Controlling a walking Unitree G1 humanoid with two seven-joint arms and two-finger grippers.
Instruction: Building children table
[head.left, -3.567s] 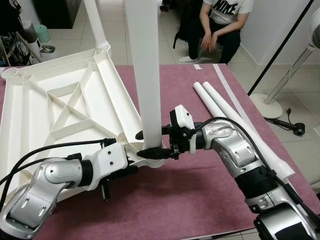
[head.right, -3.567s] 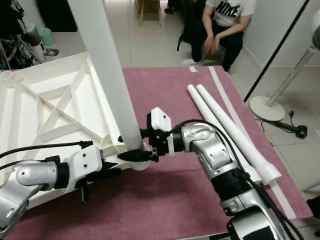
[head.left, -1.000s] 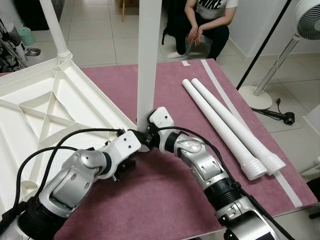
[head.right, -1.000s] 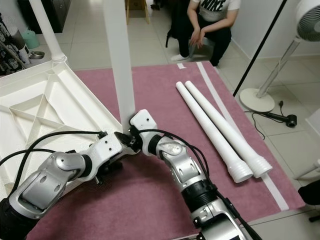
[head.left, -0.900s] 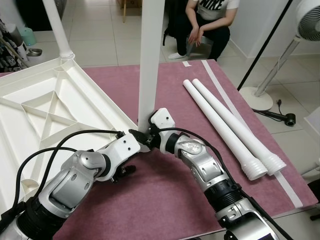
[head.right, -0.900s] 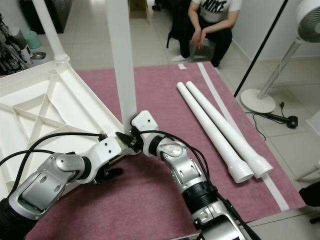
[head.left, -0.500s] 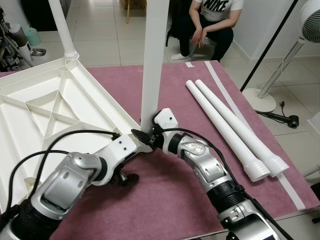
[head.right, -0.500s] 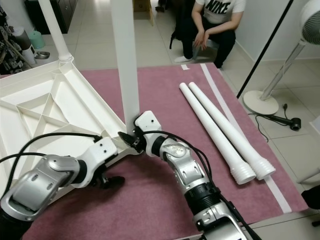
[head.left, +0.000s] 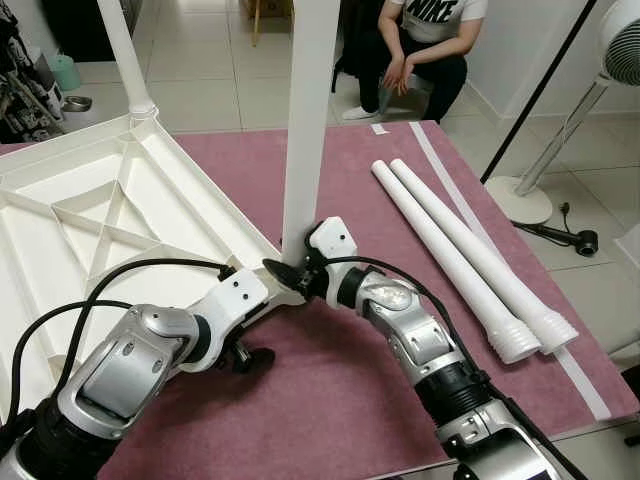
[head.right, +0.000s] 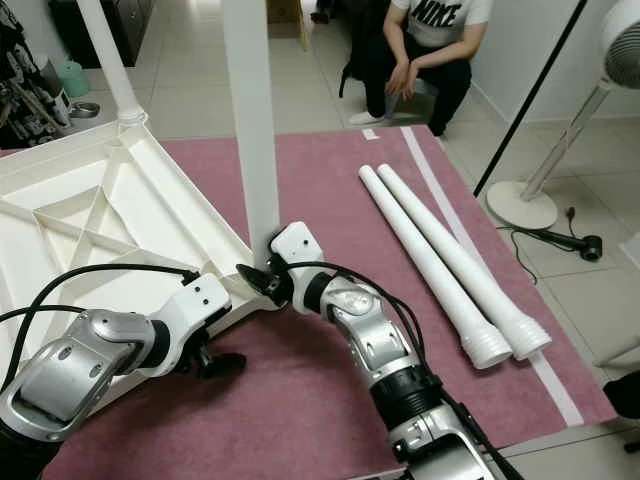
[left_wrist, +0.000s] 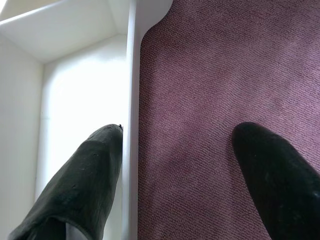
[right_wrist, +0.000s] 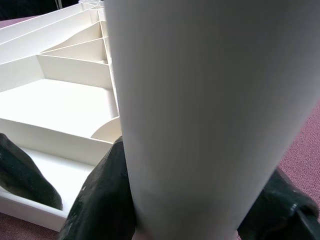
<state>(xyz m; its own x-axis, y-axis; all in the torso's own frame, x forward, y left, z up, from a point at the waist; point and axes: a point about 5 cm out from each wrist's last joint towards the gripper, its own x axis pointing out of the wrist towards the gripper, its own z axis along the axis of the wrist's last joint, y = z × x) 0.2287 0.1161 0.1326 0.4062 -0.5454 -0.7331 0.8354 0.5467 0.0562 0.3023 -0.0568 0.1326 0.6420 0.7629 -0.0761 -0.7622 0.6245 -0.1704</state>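
Since half a second ago your left gripper (left_wrist: 175, 150) has barely shifted, fingers spread astride the upturned white ribbed plastic tabletop (head.left: 100, 215) rim. Your right gripper (head.left: 283, 270) clamps the upright white tubular leg (head.left: 308, 120).

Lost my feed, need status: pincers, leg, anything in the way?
Right pincer shut on upright leg at tabletop corner. Left pincer open, astride tabletop edge. Two spare legs lie side by side on the right.
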